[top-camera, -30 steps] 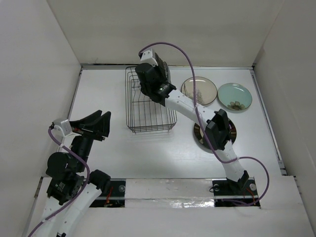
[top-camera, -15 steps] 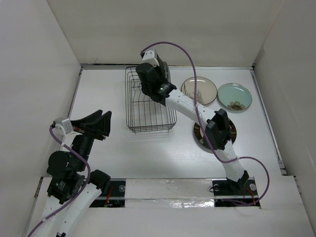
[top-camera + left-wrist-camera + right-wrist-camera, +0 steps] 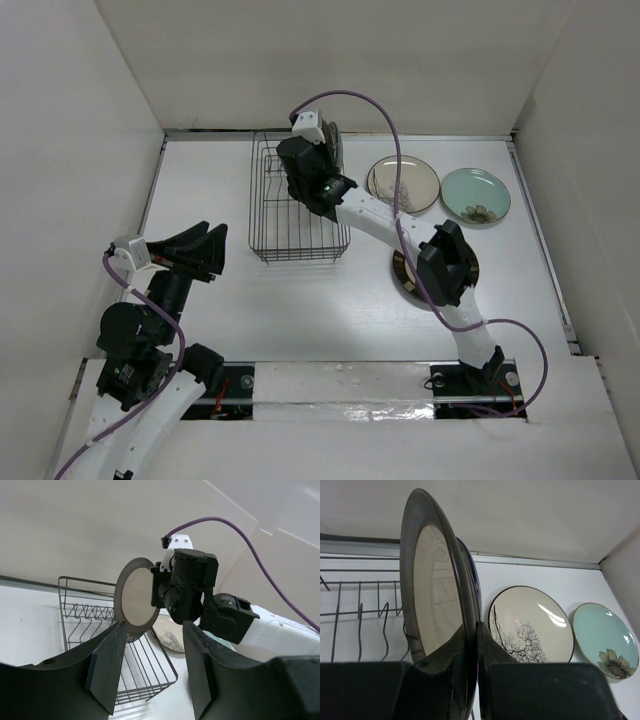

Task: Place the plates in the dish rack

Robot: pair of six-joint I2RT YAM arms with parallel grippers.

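Observation:
My right gripper (image 3: 470, 627) is shut on the rim of the beige plate with brown rim (image 3: 435, 595) and holds it upright over the far end of the black wire dish rack (image 3: 262, 200). The plate also shows in the left wrist view (image 3: 135, 602), with a patterned plate's edge (image 3: 131, 638) just below it inside the rack. From above the right wrist (image 3: 310, 165) hides the held plate. The cream branch-motif plate (image 3: 403, 184) and the pale green plate (image 3: 475, 195) lie flat to the right. My left gripper (image 3: 205, 250) is open and empty, left of the rack.
A dark-rimmed plate with a cream centre (image 3: 404, 270) lies on the table, mostly under my right forearm. White walls enclose the table on the left, back and right. The rack's upright tines (image 3: 360, 615) stand left of the held plate.
The right wrist has moved down a little with the plate. The rack's near edge has shifted slightly toward the back. The left arm has barely moved.

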